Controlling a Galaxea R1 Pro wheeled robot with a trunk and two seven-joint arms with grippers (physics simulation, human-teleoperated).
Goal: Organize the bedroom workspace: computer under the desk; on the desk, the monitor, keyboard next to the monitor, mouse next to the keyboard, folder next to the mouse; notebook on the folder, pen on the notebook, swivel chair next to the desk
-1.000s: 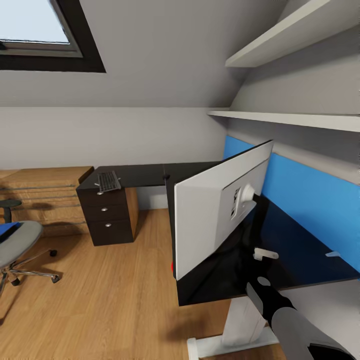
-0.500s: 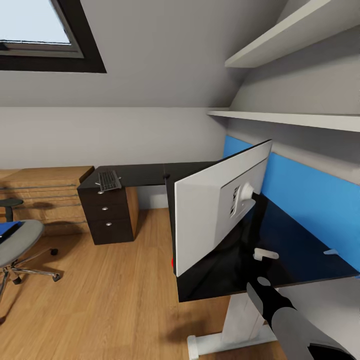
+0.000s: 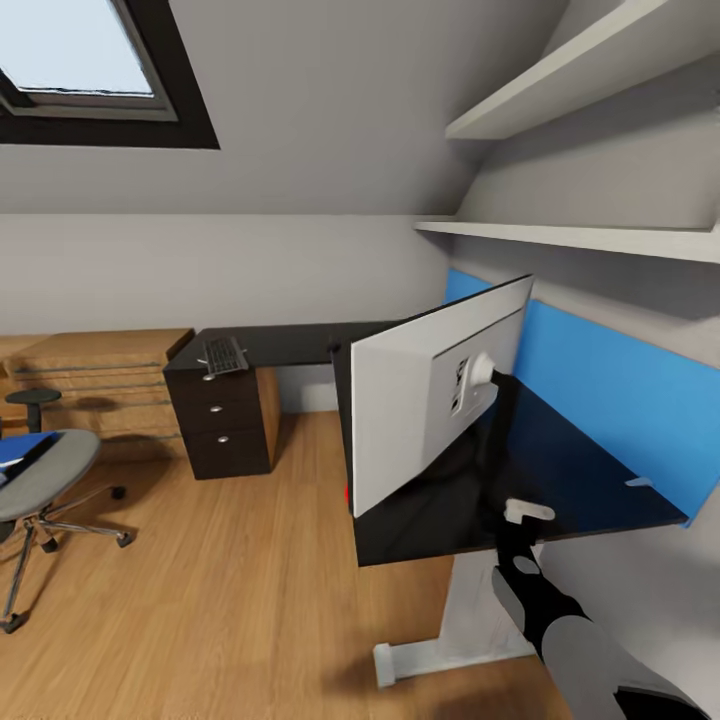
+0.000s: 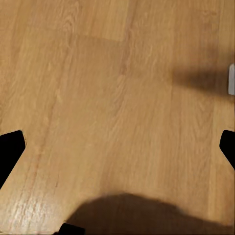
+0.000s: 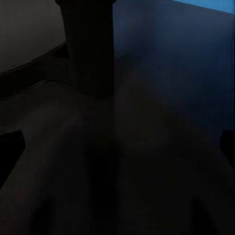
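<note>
Left end effector (image 4: 117, 147) hangs over bare wood floor (image 4: 98, 73), its 2 fingers spread wide with nothing between them. Right end effector sits close over the black worktop (image 3: 560, 470) by the monitor's base; whether it grips cannot be told. The monitor (image 3: 420, 400) stands on the worktop, back showing. The keyboard (image 3: 222, 356) lies above the drawer unit (image 3: 225, 420). The folder (image 3: 20, 450) rests on the swivel chair (image 3: 40, 480).
</note>
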